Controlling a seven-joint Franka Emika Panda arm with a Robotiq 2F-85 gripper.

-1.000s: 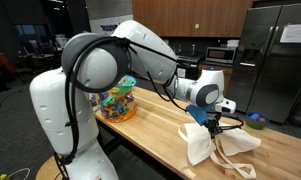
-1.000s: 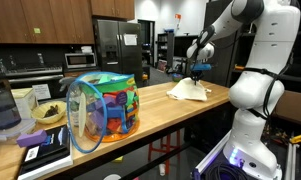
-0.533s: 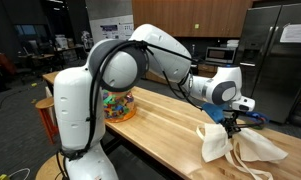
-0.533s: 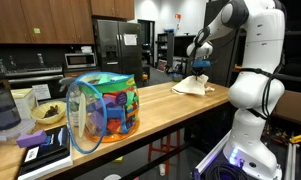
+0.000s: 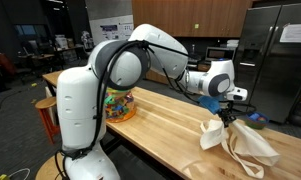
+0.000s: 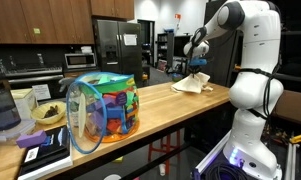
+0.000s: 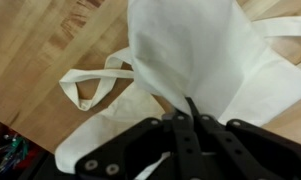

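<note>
My end effector is clenched on a fold of the cream bag, pinching the cloth from above. In the wrist view the two fingers stand pressed together, and the bag rises in a peak to where they meet. The rest of it spreads over the desk, and a strap lies in a loop on the wood beside it.

In both exterior views the bag sits near the far end of the desk, its lower part resting on the top and its upper part drawn up to my end effector. A small blue thing lies just behind the bag. A colourful toy basket stands well apart, towards the other end of the desk.
</note>
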